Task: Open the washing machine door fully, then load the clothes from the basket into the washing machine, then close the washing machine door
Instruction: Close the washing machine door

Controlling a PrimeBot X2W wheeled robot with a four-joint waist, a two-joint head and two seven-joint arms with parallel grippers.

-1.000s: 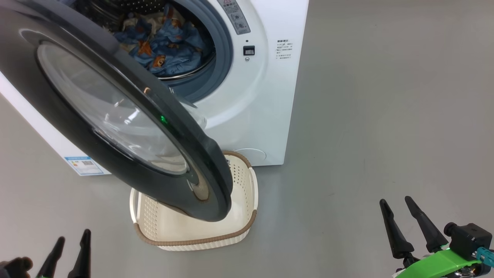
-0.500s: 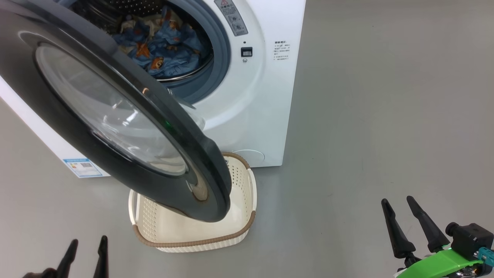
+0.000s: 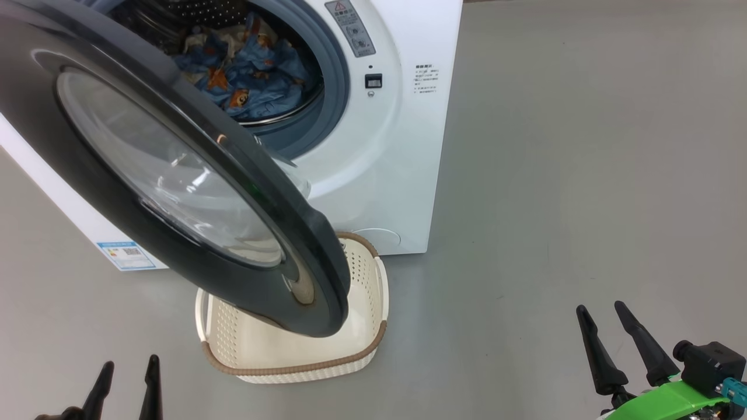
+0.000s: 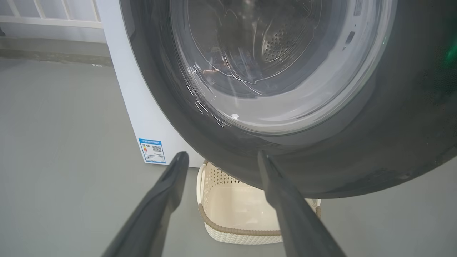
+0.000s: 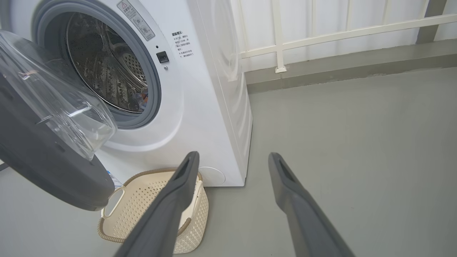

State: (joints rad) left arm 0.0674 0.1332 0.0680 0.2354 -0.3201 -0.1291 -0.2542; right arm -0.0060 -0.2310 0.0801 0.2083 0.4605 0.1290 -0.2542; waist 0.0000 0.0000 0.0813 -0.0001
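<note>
The white washing machine [image 3: 379,157] stands with its round black-ringed door [image 3: 117,192] swung open over the cream basket [image 3: 362,350], whose visible inside holds nothing. Blue printed clothes [image 3: 251,76] lie inside the steel drum. My left gripper [image 3: 129,373] is open at the lower left, near the door's outer face. In the left wrist view the door [image 4: 357,157] looms just beyond my left gripper [image 4: 219,157], with the basket [image 4: 235,232] below. My right gripper [image 3: 598,312] is open at the lower right, over bare floor. The right wrist view has the machine [image 5: 200,107], door [image 5: 43,167] and basket [image 5: 142,189].
Grey floor [image 3: 583,175] spreads to the right of the machine. A white railing [image 5: 321,35] and a low kerb run behind it. A blue label [image 3: 125,255] sits low on the machine's side.
My left gripper has shifted a little to the right along the bottom edge. The head view drifted slightly. Door, basket and right gripper stay as they were.
</note>
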